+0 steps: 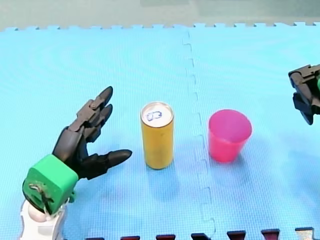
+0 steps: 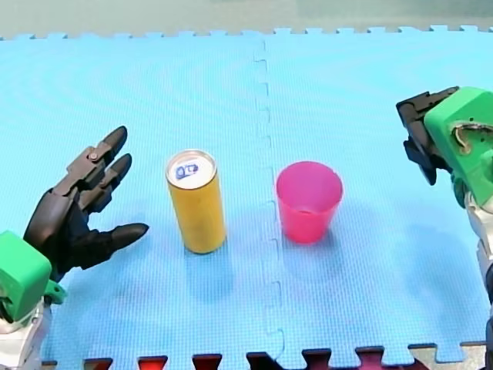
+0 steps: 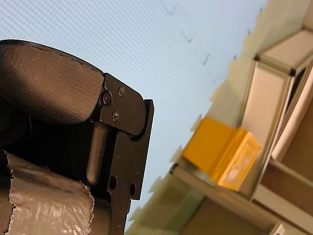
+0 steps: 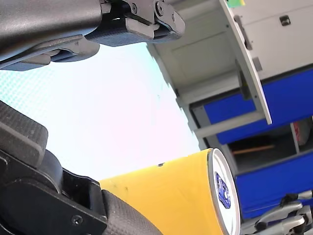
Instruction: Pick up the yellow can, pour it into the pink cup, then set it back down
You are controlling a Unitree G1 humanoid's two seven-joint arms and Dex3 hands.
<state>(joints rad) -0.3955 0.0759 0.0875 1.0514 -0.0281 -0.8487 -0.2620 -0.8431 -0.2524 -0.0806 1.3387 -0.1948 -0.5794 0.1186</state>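
You are looking at a light blue foam mat (image 1: 250, 60) with a fine dotted texture and jigsaw-toothed seams. Dark red and black tabs (image 1: 165, 237) line its near edge. Near the centre are a yellow can (image 1: 157, 137) with a silver top printed in blue, and a pink cup (image 1: 229, 135). The left robot hand (image 1: 80, 142), by the mat's left edge, is black with a green wrist block (image 1: 50, 182). The right robot hand (image 2: 424, 142), by the right edge, has the same colours.
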